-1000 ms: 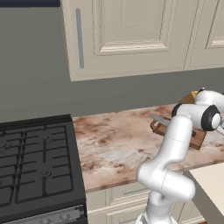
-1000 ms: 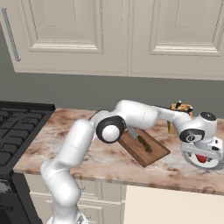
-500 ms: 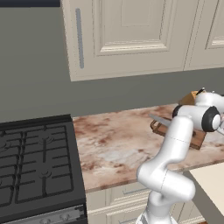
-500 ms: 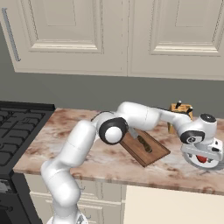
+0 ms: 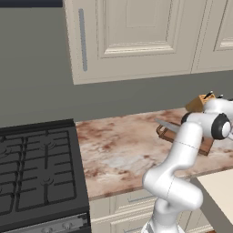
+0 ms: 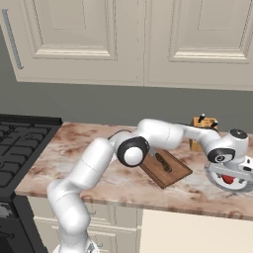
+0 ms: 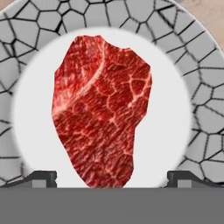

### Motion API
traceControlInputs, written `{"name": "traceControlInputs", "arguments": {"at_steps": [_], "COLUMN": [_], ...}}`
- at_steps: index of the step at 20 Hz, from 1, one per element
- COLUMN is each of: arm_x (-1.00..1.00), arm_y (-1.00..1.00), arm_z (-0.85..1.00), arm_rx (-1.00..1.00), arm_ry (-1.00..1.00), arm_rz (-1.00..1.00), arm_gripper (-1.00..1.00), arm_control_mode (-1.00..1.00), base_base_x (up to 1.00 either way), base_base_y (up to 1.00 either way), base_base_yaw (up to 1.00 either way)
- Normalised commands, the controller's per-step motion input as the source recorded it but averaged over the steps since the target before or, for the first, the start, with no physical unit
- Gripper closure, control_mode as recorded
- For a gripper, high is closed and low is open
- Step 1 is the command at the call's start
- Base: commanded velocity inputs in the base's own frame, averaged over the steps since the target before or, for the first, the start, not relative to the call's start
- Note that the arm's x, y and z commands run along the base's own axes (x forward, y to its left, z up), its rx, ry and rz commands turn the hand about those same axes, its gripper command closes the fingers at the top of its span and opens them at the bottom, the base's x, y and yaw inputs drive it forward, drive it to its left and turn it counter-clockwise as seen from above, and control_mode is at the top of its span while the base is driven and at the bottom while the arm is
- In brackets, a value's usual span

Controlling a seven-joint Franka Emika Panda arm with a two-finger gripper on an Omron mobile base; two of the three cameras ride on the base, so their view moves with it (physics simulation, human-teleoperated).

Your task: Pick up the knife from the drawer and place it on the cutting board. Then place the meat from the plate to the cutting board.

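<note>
My tool (image 7: 112, 177) hangs right over the meat (image 7: 101, 113), looking straight down on it. Its two dark tips sit wide apart at the bottom of the hand view, one on each side of the meat, so the tool is open and holds nothing.

The meat lies in the middle of the plate (image 7: 205, 113). It is longer than it is wide. In the hand view its long side runs away from the tips, and its narrow end pokes down between them. That is the part that counts most. I think the tips are set across the short way of the meat, which is the good way to squeeze it. I judge the next move is to go straight down and close.

In the right base view the plate (image 6: 217, 176) sits on the worktop (image 6: 89, 148) at the far right, with the red meat (image 6: 228, 179) on it. The cutting board (image 6: 165, 169) lies just to the left of the plate. The knife (image 6: 163, 162) is on the board already. So after the grab, the meat must go up and a little way left to reach the board.
</note>
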Motion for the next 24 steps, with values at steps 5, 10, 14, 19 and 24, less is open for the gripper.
{"name": "traceControlInputs", "arguments": {"at_steps": [5, 10, 14, 19, 24], "arm_x": [0.13, 0.07, 0.04, 0.00, 0.01], "arm_y": [-0.10, -0.04, 0.00, 0.01, 0.03], "arm_z": [-0.03, -0.03, -0.05, -0.11, -0.14], "arm_rx": [0.00, 0.00, 0.00, 0.00, 0.00], "arm_ry": [0.01, 0.02, 0.01, 0.00, 0.01], "arm_rz": [0.00, 0.01, 0.01, 0.00, 0.01], "arm_gripper": [-1.00, -1.00, -1.00, -1.00, -1.00], "arm_control_mode": [-1.00, -1.00, -1.00, -1.00, -1.00], "base_base_x": [0.00, 0.00, 0.00, 0.00, 0.00], "base_base_y": [0.00, 0.00, 0.00, 0.00, 0.00], "base_base_yaw": [0.00, 0.00, 0.00, 0.00, 0.00]}}
